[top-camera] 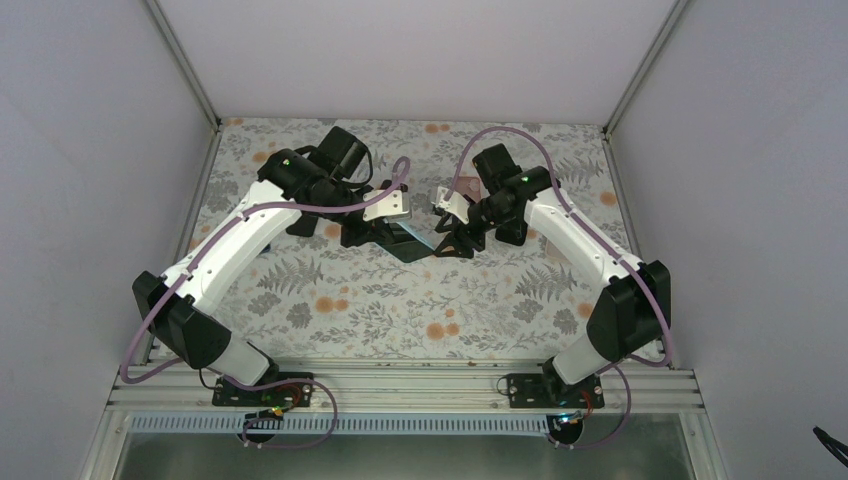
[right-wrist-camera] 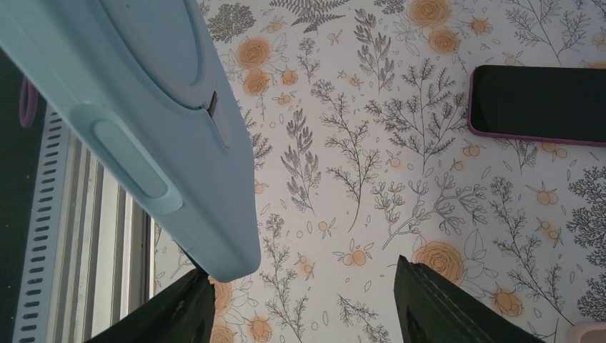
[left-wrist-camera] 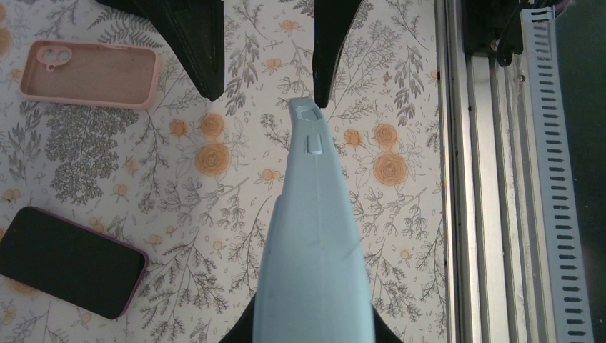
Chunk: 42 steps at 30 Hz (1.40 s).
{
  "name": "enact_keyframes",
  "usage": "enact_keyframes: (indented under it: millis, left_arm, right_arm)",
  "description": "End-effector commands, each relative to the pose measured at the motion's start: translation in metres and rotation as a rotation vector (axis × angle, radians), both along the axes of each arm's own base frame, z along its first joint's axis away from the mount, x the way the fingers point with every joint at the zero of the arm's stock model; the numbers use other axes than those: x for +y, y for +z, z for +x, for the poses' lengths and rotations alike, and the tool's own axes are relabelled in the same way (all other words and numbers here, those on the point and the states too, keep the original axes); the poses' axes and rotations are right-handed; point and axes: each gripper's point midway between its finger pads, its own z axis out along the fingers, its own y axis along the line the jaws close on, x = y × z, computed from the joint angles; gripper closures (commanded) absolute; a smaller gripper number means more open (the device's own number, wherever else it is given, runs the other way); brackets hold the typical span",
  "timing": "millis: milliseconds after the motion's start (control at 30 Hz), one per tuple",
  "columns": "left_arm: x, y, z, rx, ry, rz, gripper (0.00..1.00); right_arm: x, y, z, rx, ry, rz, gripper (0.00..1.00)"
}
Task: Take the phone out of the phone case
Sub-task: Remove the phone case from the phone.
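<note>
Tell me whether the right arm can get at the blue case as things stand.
Probably yes: the right gripper is open, and the blue case has its end beside one finger, with nothing between.

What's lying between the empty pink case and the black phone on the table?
In the left wrist view, only bare floral tablecloth lies between the empty pink case and the black phone.
</note>
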Motion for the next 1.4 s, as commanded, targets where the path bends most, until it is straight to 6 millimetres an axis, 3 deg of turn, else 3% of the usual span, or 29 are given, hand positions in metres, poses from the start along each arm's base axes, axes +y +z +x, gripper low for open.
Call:
enact_keyframes:
  millis: [0, 800, 1000, 1233, 1300, 1367]
  left_arm:
    - [-0.007, 0.024, -0.024, 0.011, -0.064, -0.094, 0.98]
    - [-0.008, 0.023, -0.025, 0.022, -0.068, -0.104, 0.98]
    - [-0.014, 0.024, -0.033, 0.068, -0.109, -0.134, 0.98]
    - [-0.026, 0.048, -0.056, 0.136, -0.23, -0.238, 0.98]
    - [-0.029, 0.055, -0.059, 0.137, -0.256, -0.27, 0.98]
    - [-0.032, 0.056, -0.058, 0.136, -0.27, -0.283, 0.98]
  right_arm:
    - [0.002, 0.001, 0.014, -0.068, -0.003, 0.006, 0.35]
    - [0.005, 0.008, 0.022, -0.087, -0.033, 0.026, 0.37]
    - [0.014, 0.022, 0.048, -0.144, -0.116, 0.066, 0.38]
    - [0.025, 0.05, 0.084, -0.228, -0.203, 0.114, 0.37]
    - [0.034, 0.053, 0.078, -0.189, -0.152, 0.134, 0.36]
    - [0.048, 0.066, 0.058, -0.159, -0.063, 0.171, 0.35]
